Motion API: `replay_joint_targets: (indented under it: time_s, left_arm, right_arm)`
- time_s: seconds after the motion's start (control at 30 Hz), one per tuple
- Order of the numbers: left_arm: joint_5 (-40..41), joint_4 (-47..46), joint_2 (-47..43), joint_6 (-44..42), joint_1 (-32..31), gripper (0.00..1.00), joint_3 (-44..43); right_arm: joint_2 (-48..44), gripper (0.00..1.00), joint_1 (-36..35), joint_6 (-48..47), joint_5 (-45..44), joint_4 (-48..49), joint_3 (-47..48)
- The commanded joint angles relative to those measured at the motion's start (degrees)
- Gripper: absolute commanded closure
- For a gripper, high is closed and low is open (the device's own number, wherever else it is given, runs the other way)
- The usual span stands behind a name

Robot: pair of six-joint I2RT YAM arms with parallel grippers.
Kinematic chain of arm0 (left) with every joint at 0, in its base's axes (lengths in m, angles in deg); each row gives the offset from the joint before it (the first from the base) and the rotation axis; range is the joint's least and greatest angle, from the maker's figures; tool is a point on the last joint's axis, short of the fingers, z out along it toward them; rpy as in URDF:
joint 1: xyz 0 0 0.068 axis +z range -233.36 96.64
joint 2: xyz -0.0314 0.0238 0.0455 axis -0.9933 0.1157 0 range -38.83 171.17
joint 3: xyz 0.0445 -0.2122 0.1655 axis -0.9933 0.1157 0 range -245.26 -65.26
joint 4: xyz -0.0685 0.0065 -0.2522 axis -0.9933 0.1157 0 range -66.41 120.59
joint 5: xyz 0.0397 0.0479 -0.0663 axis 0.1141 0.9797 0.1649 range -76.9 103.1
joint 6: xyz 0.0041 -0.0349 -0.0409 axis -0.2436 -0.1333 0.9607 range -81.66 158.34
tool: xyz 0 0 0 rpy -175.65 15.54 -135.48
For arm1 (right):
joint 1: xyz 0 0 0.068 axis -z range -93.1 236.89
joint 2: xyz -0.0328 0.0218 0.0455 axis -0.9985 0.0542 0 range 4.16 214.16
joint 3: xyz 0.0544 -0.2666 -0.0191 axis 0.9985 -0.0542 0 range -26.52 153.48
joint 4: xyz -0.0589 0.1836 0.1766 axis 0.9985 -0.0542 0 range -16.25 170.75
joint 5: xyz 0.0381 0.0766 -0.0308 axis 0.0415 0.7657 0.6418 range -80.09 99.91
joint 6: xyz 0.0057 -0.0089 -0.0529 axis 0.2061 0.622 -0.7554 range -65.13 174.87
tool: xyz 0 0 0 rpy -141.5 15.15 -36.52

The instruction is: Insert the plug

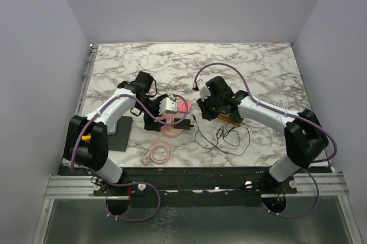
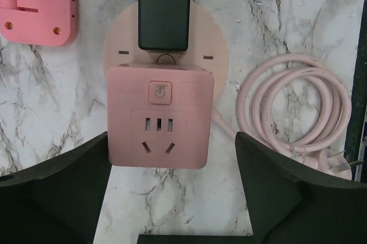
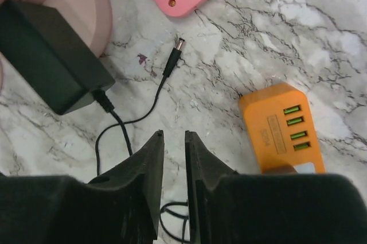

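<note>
We find the black power adapter [image 2: 164, 8] lying across the round pink base [image 2: 221, 54], its near end just at the far face of the pink cube socket [image 2: 160, 116]; we cannot tell whether its prongs are seated. The cube stands on that base, toward the near edge of the marble table [image 1: 258, 66], somewhat left of centre, with a power button and an unoccupied five-hole mains outlet on its visible face. The left gripper [image 2: 172, 140] is spread wide, one finger on each side of the cube, neither seen touching it. The adapter's thin black lead ends in a barrel connector [image 3: 174, 60] lying loose on the marble. The right gripper [image 3: 174, 135] hangs near that connector, fingers drawn almost together with a narrow slit and nothing between them. An orange USB charger [image 3: 281, 126] lies right of centre. A coiled pink cord [image 2: 298, 106] lies beside the base, by the near edge. A pink screwed plate [image 2: 37, 6] lies beyond the base.
</note>
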Motion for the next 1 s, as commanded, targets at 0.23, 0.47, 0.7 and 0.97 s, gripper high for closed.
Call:
replay_joint_targets:
  time_s: [0.23,0.47,0.7,0.97]
  left_arm:
    - [-2.82,-7.05,-3.49,15.95,-1.79,0.34,6.12]
    - [8.22,-20.18,-8.03,34.60,-8.68,0.46,11.43]
    - [18.78,-24.68,-4.95,49.12,-13.87,0.67,9.23]
    - [21.50,-27.11,-5.61,55.85,-14.56,0.77,10.34]
  right_arm:
    - [3.17,0.74,1.65,9.69,-8.36,8.53,-7.33]
    - [4.22,0.74,2.89,11.14,-20.79,6.98,-8.68]
    - [1.12,0.74,4.93,12.76,-29.96,5.99,-10.77]
    - [-3.30,0.59,5.48,11.43,-28.85,6.76,-10.02]
